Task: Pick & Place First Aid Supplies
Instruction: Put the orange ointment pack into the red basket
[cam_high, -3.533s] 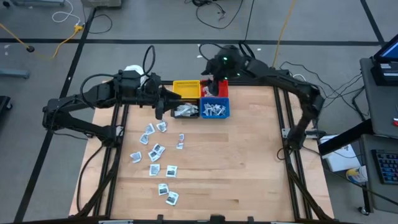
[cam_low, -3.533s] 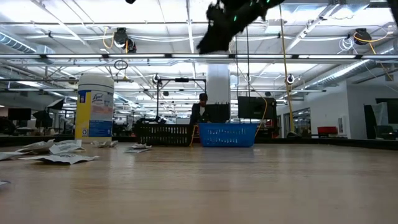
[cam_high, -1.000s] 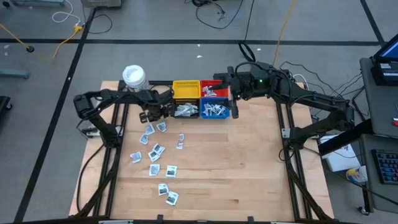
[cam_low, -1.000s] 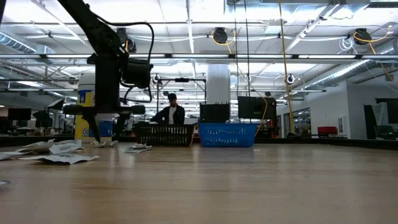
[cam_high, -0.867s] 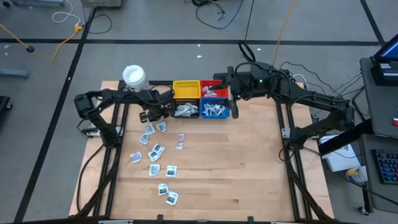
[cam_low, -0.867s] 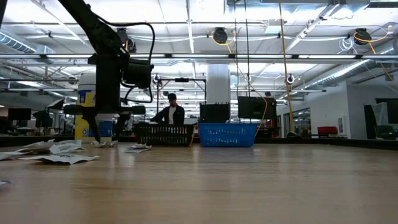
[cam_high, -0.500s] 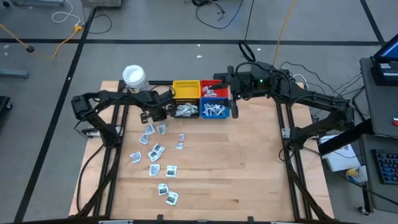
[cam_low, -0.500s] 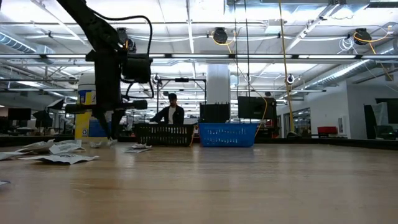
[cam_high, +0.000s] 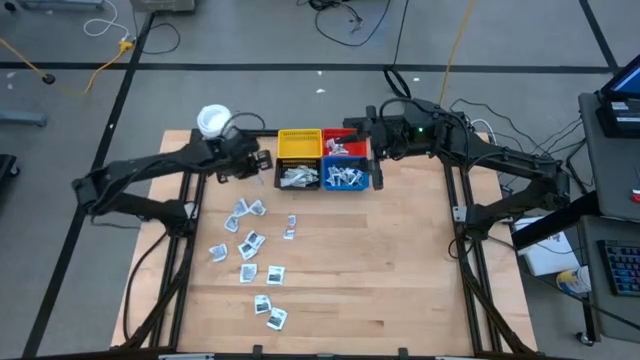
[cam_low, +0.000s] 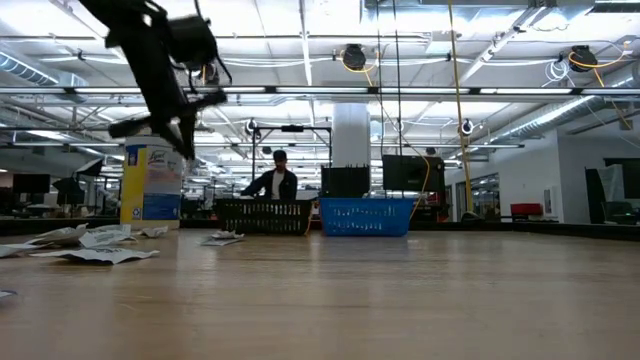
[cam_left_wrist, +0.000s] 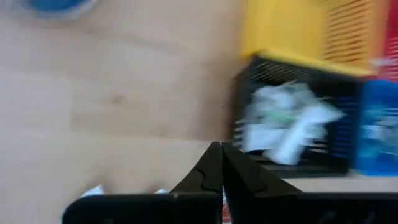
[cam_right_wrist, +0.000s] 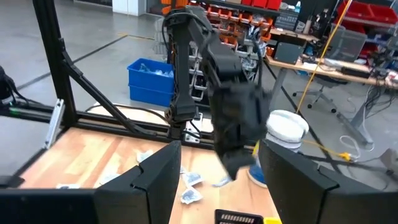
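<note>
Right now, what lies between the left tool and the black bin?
Only bare table: in the high view the left tool, shut, sits just beside the black bin, nothing between them.

- A large open industrial lab or workshop.
- High ceiling (cam_low: 330, 40) with white beams, pipes and hanging lights.
- Grey concrete floor (cam_high: 250, 40) marked with dark tape and strewn with cables.
- Shelves of red storage bins (cam_right_wrist: 249, 15) beyond the table.
- Desks with monitors, and a person (cam_low: 277, 180) in the background.
</note>
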